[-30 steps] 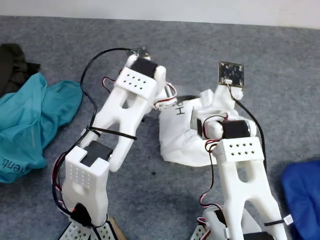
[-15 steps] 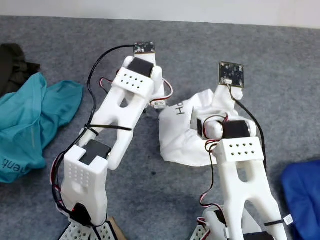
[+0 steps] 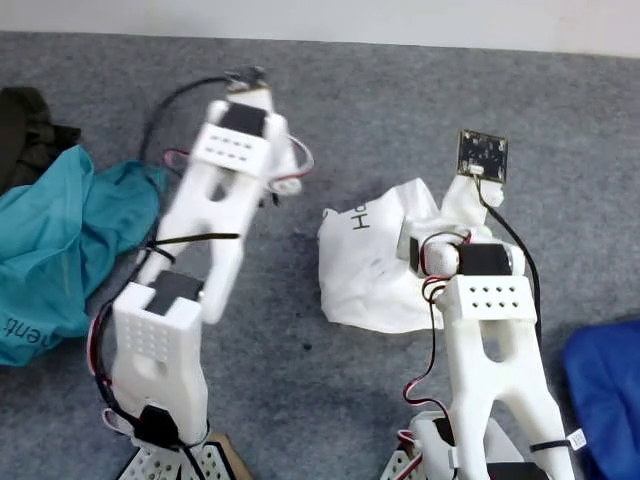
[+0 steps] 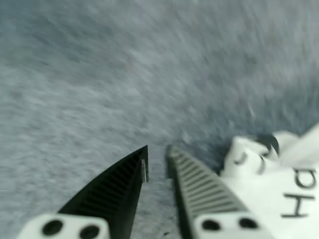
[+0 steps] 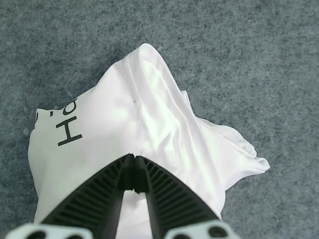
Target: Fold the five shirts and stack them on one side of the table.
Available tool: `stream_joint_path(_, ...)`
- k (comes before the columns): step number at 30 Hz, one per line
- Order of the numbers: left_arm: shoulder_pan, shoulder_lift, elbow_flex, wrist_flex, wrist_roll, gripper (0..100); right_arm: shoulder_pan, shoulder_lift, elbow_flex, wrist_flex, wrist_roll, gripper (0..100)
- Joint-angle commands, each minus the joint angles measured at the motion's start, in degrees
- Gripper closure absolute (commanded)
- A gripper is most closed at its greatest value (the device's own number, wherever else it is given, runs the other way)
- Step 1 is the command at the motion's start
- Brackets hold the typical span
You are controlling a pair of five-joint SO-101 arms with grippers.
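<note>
Our left gripper (image 4: 158, 155) swung left off the crumpled white cloth shirt (image 3: 365, 275), fingers narrowly apart; our right gripper (image 5: 133, 159) is shut and empty above it

You have white shirt (image 3: 365, 270) crumpled mid-table, black lettering facing up; one fold drawn into raised ridge, right gripper (image 5: 133, 159) shut and empty above it; teal shirt (image 3: 60, 240) bunched loose at table's left edge, unfolded; dark garment (image 3: 25, 125) heaped just behind it, touching; blue shirt (image 3: 605, 385) at right edge, partly cut off.
</note>
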Motion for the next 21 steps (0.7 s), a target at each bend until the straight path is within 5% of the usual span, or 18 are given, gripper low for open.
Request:
stream_joint_path(1, -2.8, -0.7, -6.7, 3.4, -6.2, 82, 0.1, -0.7, -0.5, -1.1, 0.8, 99.3)
stream_joint_path(10, -3.6, -0.3, -8.8, 5.2, -5.0, 94, -0.6, -0.7, -0.3, -0.7, 0.8, 99.3)
stream_joint_path(21, 8.1, -0.3, -8.5, 5.3, -24.6, 99, -0.6, 0.0, 2.1, -0.2, 2.2, 99.3)
